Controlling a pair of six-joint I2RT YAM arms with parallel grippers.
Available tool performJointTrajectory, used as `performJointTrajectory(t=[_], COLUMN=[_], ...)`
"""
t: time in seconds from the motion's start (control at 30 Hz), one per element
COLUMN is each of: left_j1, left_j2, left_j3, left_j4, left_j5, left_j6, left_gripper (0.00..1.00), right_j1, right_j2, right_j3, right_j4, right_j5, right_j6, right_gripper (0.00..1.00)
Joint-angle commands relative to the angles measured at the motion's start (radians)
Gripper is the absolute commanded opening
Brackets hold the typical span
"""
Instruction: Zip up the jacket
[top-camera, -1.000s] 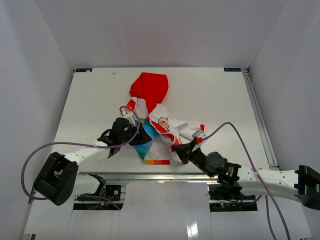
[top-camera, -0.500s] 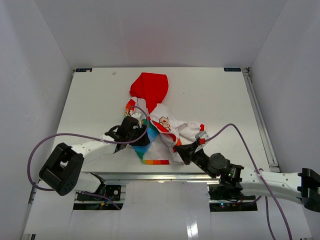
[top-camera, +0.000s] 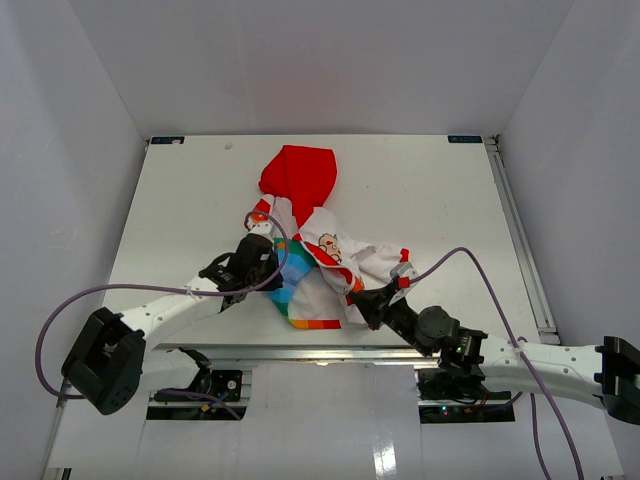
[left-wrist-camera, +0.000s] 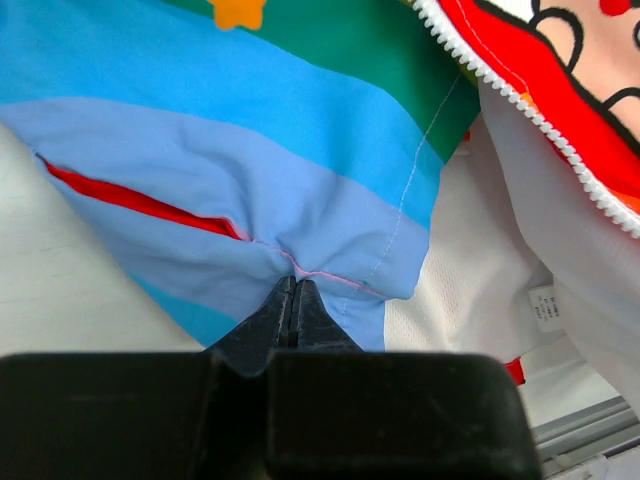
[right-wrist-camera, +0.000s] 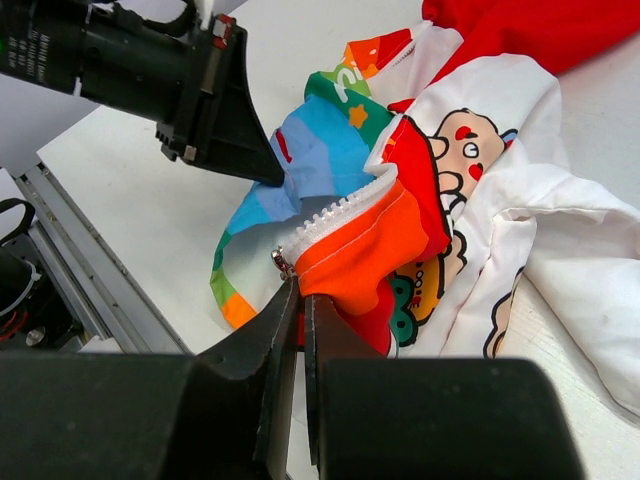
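item: jacket (top-camera: 318, 262), unzipped, crumpled on table (top-camera: 430, 190) near its front edge; left gripper (left-wrist-camera: 292, 296) clenched on blue striped panel, right gripper (right-wrist-camera: 299, 298) clenched on orange hem beside zipper teeth (right-wrist-camera: 340, 210); step judged: aligning front edges, next needs zipper ends mated.

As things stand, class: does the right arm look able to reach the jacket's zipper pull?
Probably yes: the right gripper is shut on the jacket right beside its zipper pull, with nothing between them. It would need to let go first.
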Motion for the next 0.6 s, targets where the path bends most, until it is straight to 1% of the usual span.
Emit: performJointTrajectory(t=[0.0,0.2,0.27,0.4,0.57], left_j1=[-0.003,-0.003,-0.003,0.0,0.017], left_j2=[-0.078,-0.118,-0.135,-0.2,-0.271], left_j3=[0.023,-0.03,-0.056,-0.096,-0.125], left_j4=[-0.099,-0.136,-0.16,-0.191,-0.223], left_j5=[-0.087,-0.199,-0.258,-0.341,-0.393], left_j6=[-0.066,-0.173,-0.217,-0.296,-0.36], left_gripper=[0.0,0.0,0.0,0.0,0.0], right_j1=[-0.006,-0.01,-0.012,-0.015,-0.018], right_j2=[-0.009,-0.008,-0.006,-0.001,0.002], right_j3=[0.001,0.006,0.006,0.011,0.015], right_j4=[0.031,0.025,0.024,0.021,0.019], right_j5=[0.012,0.014,0.013,0.009,0.003], right_j6=[0.006,0.005,0.004,0.003,0.004], right_gripper=[0.08,0.08,0.08,0.08,0.08])
